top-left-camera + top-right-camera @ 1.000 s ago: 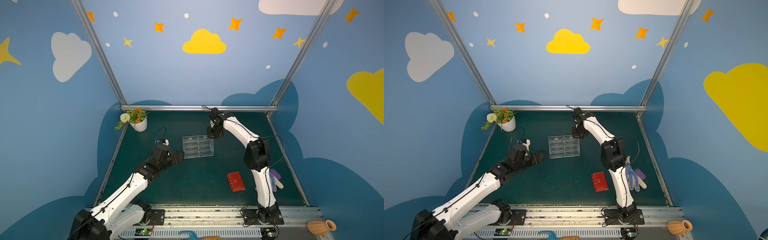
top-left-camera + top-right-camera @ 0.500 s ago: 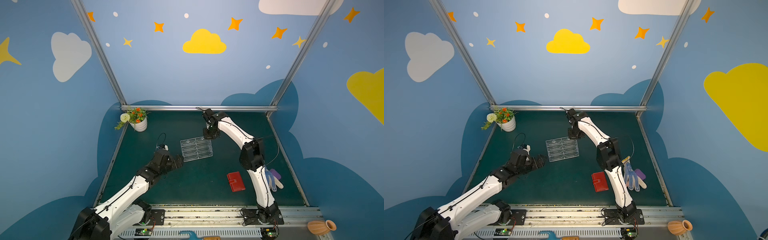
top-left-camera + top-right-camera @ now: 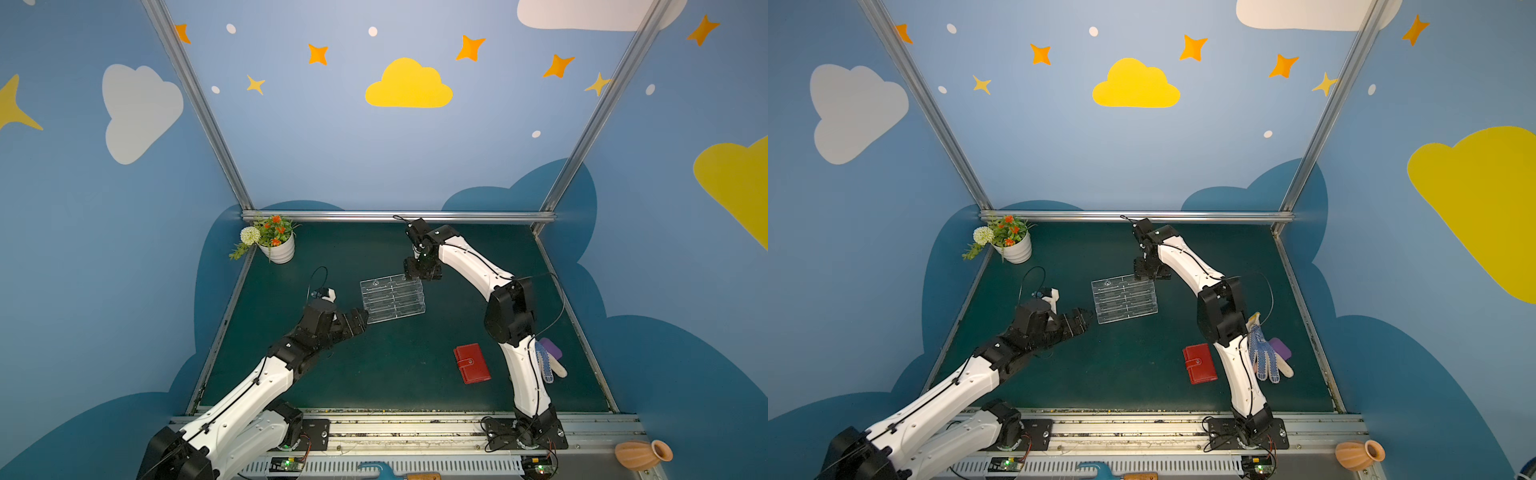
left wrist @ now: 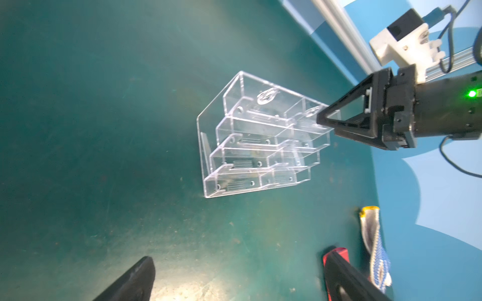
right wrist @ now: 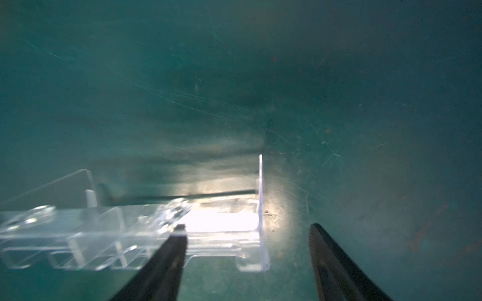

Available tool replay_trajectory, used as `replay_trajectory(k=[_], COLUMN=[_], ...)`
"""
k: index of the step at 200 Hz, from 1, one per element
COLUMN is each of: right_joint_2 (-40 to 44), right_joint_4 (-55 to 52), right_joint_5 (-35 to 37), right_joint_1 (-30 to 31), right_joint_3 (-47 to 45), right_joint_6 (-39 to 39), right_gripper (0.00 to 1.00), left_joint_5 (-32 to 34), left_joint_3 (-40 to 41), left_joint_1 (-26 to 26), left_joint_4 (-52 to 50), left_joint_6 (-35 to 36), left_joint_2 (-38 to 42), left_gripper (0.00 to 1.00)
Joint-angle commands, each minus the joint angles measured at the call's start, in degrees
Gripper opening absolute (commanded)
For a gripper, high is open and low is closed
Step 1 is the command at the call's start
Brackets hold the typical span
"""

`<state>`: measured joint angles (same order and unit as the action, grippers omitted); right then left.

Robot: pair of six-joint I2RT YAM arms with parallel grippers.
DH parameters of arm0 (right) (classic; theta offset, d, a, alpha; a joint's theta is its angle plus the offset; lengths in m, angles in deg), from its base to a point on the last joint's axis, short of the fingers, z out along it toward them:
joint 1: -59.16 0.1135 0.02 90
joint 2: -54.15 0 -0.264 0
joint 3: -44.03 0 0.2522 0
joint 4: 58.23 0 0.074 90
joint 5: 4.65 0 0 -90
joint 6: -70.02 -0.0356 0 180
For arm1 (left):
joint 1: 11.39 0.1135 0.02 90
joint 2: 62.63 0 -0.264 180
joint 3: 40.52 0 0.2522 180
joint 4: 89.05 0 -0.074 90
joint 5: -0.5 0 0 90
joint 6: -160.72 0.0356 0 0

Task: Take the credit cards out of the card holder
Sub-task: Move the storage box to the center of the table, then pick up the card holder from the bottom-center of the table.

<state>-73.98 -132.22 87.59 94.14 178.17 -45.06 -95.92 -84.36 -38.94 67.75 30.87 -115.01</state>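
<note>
Overhead, card holder (image 3: 472, 368) lies closed, wrist views reveal left gripper (image 4: 238, 258) and right gripper (image 5: 247, 228) spread, empty.

Table (image 3: 374, 386), in a top view: stand (image 3: 392, 299) at centre; flowerpot (image 3: 279, 249) in the upper-left corner; card holder (image 3: 472, 363) lower right of the stand, well apart from it; glove (image 3: 1262, 357) right of the card holder, past the right arm, near the table's right edge. Left gripper (image 3: 360, 319) just beside the stand's lower-left corner; right gripper (image 3: 419, 275) at its upper-right corner. Vase (image 3: 642, 454) off the table, frame's lower right.
</note>
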Motion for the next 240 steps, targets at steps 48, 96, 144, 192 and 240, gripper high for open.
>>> replay_trajectory(k=[48, 96, 144, 192, 240], right_joint_2=[24.18, 50.47, 67.38, 75.24, 76.98], right_joint_4=[5.75, 8.6, 8.13, 10.35, 14.53], right_joint_5=[-3.72, -9.37, -11.07, -13.4, -15.06], right_joint_1=[-2.72, -10.02, -13.41, -17.28, -20.42], right_joint_3=[-15.46, -42.92, -67.17, -81.35, -89.12], right_joint_6=[1.0, -2.07, -8.88, -15.34, -17.16], right_gripper=[0.9, 0.9, 0.86, 0.75, 0.68], left_joint_5=[-3.88, -9.79, -10.88, -9.99, -12.3], left_joint_3=[-2.16, -2.7, -2.24, -2.35, -5.07], left_joint_1=[-0.23, -1.03, -7.67, -15.24, -19.19], left_joint_4=[-3.76, -0.84, 6.37, 14.89, 21.84], left_joint_6=[0.82, 0.61, -3.22, -7.76, -13.41], left_joint_2=[6.66, 9.4, 3.52, -6.43, -18.83], left_gripper=[1.0, 1.0, 1.0, 1.0, 1.0])
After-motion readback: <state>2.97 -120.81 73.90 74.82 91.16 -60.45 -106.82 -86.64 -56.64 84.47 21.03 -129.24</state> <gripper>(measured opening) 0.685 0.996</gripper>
